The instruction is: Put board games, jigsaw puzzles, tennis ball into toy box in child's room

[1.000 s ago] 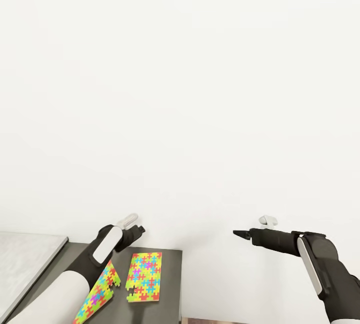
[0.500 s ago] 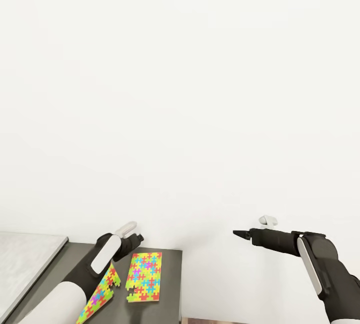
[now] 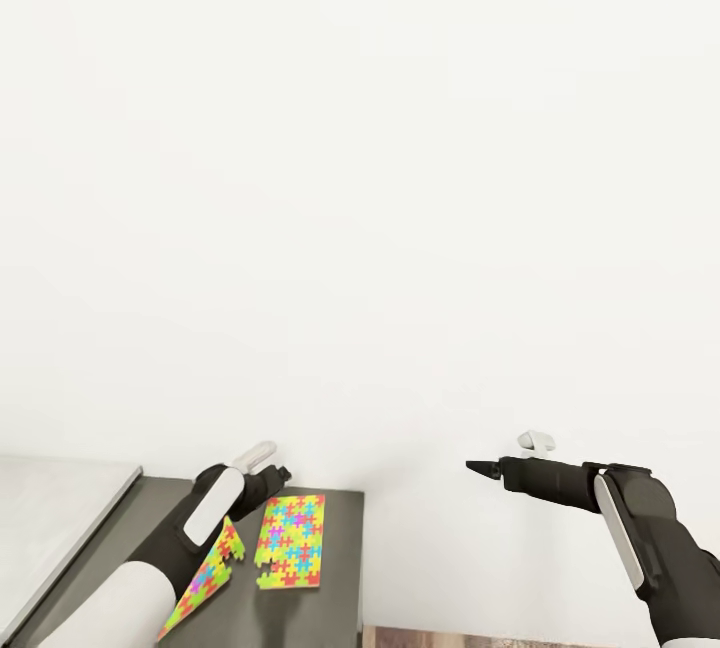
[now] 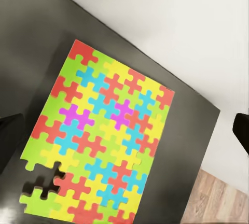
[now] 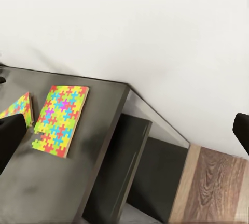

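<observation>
- We face a blank white wall (image 3: 360,178), with the dark grey cabinet section (image 3: 335,568) of the table low at our left and a strip of wood-plank floor (image 3: 500,638) at the bottom edge.
- Nearest us, one jigsaw puzzle (image 3: 205,578) lies flat on the dark top, turned at an angle, partly behind our left forearm; it lies as it did a second ago.
- Just beside it the second jigsaw puzzle (image 3: 291,541) lies flat on the cabinet section, with a notch of pieces missing at one corner; in the left wrist view it (image 4: 101,136) lies directly under the camera.
- The left gripper (image 3: 276,475) hovers above the far end of the second puzzle, a little lower and nearer us than a second ago. Its fingers are spread wide at the edges of the wrist view and grasp nothing.
- The pale grey-white desk top (image 3: 50,518) joins the cabinet at the far left.
- The right gripper (image 3: 480,468) hangs over the floor, well apart from the table, unmoved; it is parted wide and empty.
</observation>
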Controlling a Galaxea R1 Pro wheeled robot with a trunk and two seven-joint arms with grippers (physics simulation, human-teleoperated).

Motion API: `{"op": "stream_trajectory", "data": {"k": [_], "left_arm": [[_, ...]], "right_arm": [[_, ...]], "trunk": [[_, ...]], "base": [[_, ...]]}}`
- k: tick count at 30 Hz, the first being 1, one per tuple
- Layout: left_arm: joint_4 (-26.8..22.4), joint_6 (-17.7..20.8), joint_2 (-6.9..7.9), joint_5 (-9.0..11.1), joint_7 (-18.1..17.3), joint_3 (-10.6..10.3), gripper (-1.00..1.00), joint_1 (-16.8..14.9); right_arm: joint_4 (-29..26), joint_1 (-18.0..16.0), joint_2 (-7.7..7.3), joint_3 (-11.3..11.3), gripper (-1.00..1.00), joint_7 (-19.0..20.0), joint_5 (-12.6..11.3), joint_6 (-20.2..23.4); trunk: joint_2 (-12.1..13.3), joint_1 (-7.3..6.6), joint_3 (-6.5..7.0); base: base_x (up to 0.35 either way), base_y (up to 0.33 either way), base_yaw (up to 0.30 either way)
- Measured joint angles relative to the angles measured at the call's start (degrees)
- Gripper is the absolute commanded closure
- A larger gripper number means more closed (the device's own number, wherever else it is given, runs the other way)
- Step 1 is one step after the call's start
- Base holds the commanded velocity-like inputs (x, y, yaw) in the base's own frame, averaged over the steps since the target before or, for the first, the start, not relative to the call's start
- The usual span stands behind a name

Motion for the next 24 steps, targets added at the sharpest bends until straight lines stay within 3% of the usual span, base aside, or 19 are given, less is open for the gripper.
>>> {"op": "stream_trajectory", "data": {"k": [24], "left_arm": [[0.0, 1.8, 0.15, 0.3, -0.1, 0.0, -1.0, -2.3]], "right_arm": [[0.0, 0.0, 0.0, 0.4, -1.0, 0.0, 0.0, -0.1]], "trunk": [[0.0, -0.02, 0.0]], "base": [[-0.049, 0.0, 0.0]]}}
